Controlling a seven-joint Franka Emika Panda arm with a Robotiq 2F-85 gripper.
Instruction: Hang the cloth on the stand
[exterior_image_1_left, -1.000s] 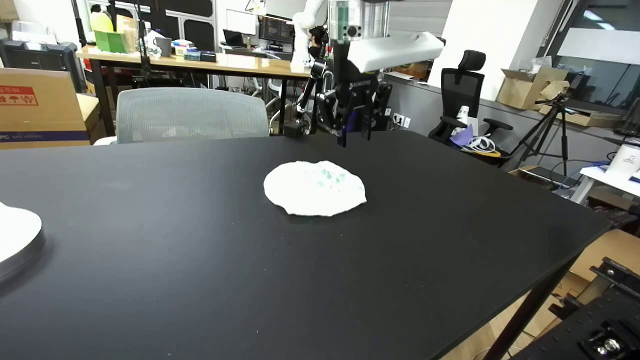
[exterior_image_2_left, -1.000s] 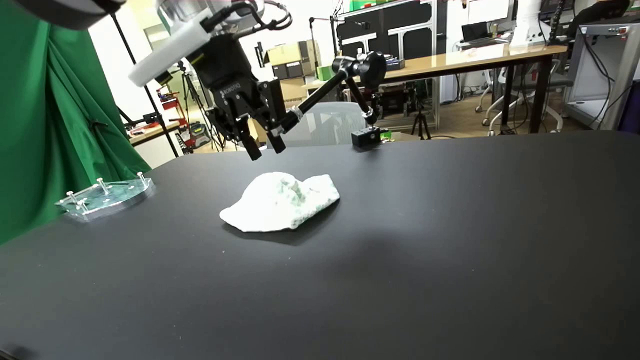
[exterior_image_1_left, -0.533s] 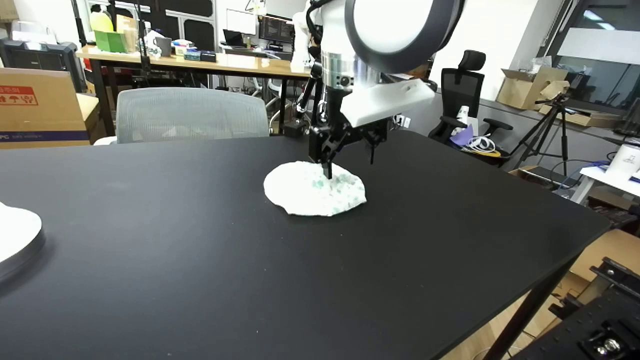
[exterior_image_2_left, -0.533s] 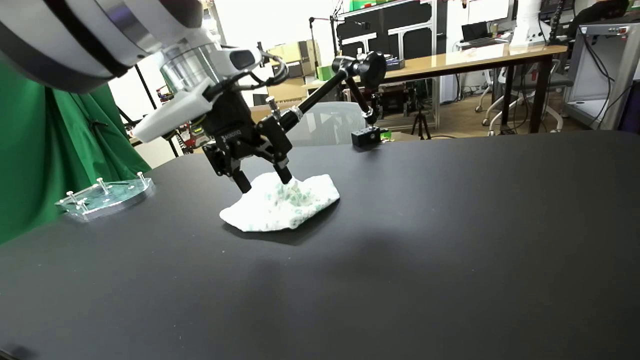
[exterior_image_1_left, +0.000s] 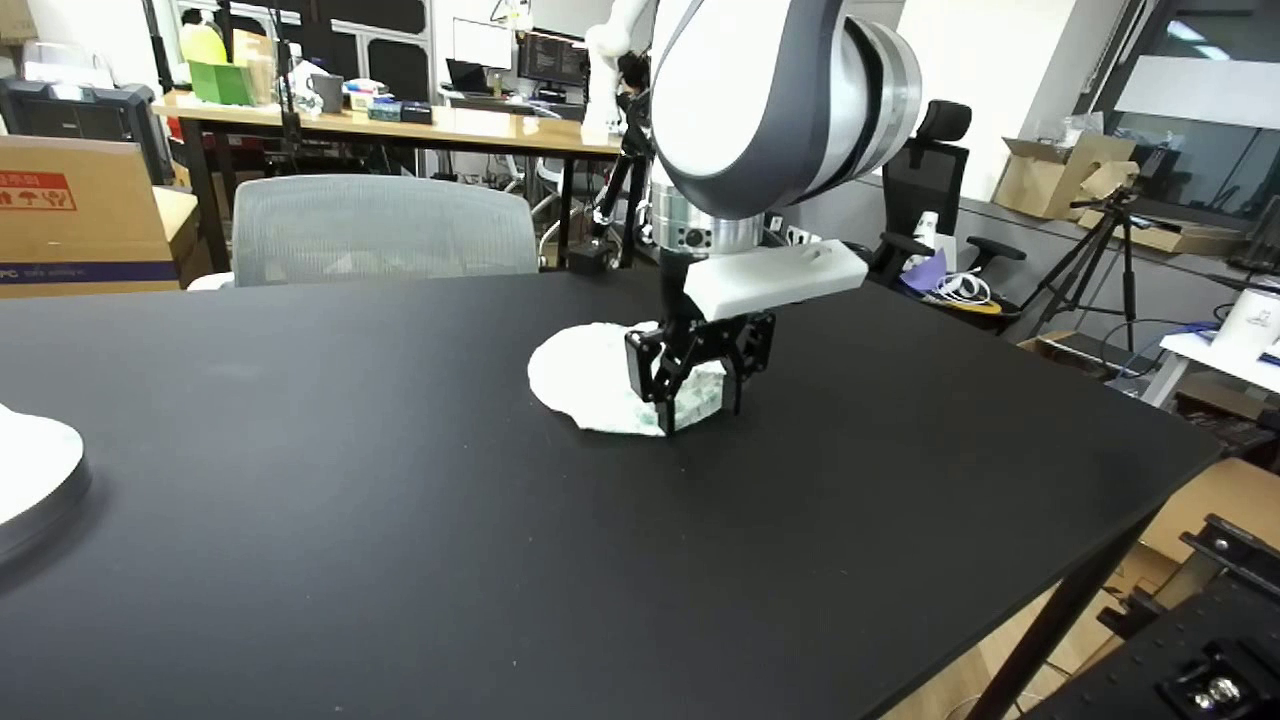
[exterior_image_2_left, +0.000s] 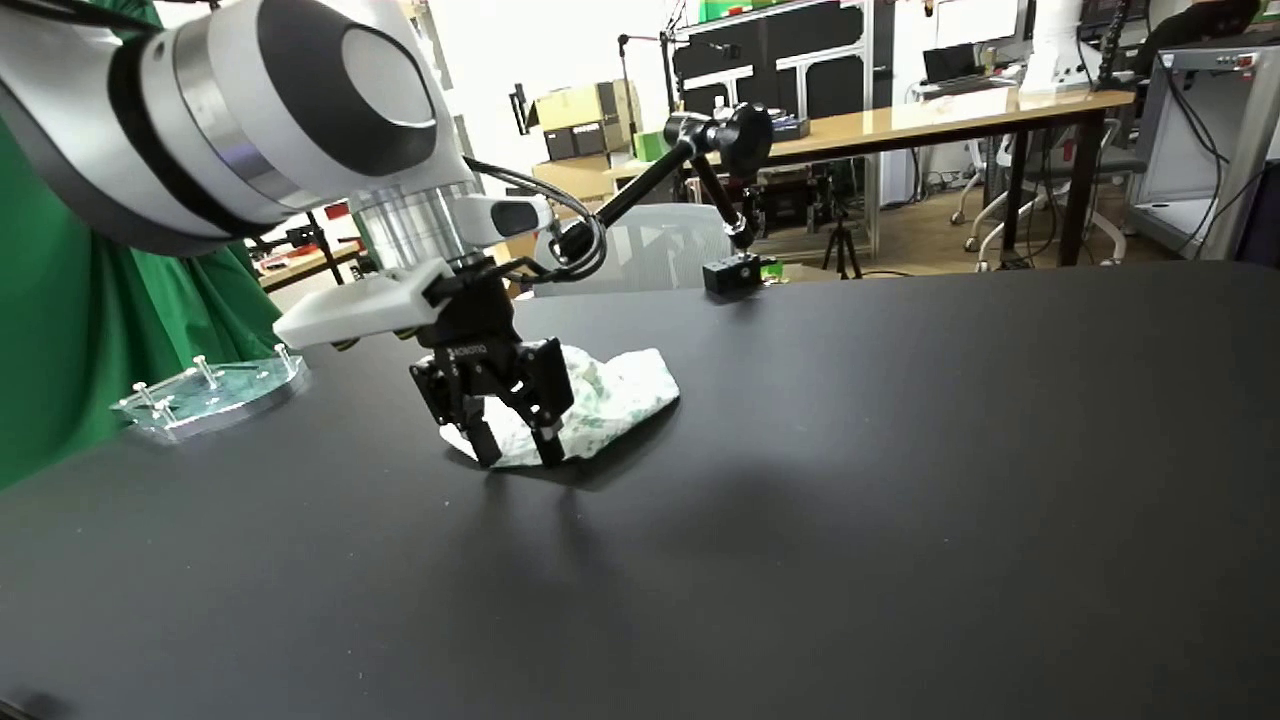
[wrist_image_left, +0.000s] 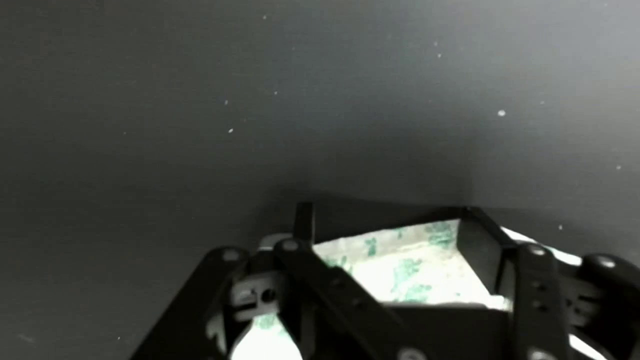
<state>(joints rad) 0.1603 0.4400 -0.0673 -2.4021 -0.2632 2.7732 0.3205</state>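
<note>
A white cloth with green print lies crumpled on the dark table, in both exterior views (exterior_image_1_left: 585, 375) (exterior_image_2_left: 630, 395) and in the wrist view (wrist_image_left: 400, 265). My gripper (exterior_image_1_left: 700, 415) is open, pointing down at the edge of the cloth. In an exterior view its fingertips (exterior_image_2_left: 518, 458) are low, close to the tabletop. In the wrist view the cloth's edge shows between the two spread fingers (wrist_image_left: 385, 220). The gripper hides part of the cloth. A black jointed arm on a block base (exterior_image_2_left: 733, 273) stands at the far table edge; I cannot tell if it is the stand.
A clear plate with upright bolts (exterior_image_2_left: 215, 395) lies near the green curtain (exterior_image_2_left: 60, 330). A white round-topped object (exterior_image_1_left: 35, 465) sits at the table's side. A grey chair (exterior_image_1_left: 385, 230) stands behind the table (exterior_image_1_left: 400, 550).
My gripper has come down from above and behind the cloth to the cloth's edge near the tabletop, fingers still apart. The cloth has hardly moved.
</note>
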